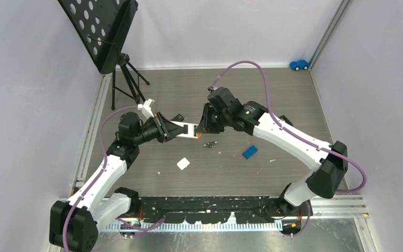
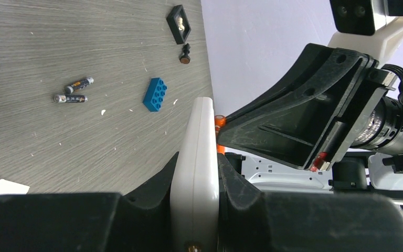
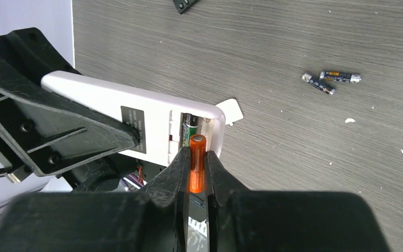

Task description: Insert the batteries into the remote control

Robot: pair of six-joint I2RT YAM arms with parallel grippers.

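My left gripper (image 1: pixel 162 127) (image 2: pixel 197 178) is shut on the white remote control (image 1: pixel 181 129) (image 2: pixel 199 157) (image 3: pixel 152 121) and holds it above the table, back side up. Its battery compartment is open, with a green battery (image 3: pixel 189 126) lying inside. My right gripper (image 1: pixel 202 128) (image 3: pixel 197 155) is shut on an orange battery (image 3: pixel 197 163) (image 2: pixel 219 121), whose tip sits at the empty slot beside the green one. Two dark batteries with silver ends (image 1: pixel 210 143) (image 3: pixel 340 76) (image 2: pixel 78 84) lie loose on the table just below the remote.
A blue block (image 1: pixel 250 151) (image 2: pixel 155 94) and a white battery cover (image 1: pixel 183 164) (image 3: pixel 232 111) lie on the table. A black plate (image 2: pixel 179 23) and a small black chess piece lie farther off. A music stand (image 1: pixel 102 31) stands back left, a blue toy car (image 1: pixel 299 64) back right.
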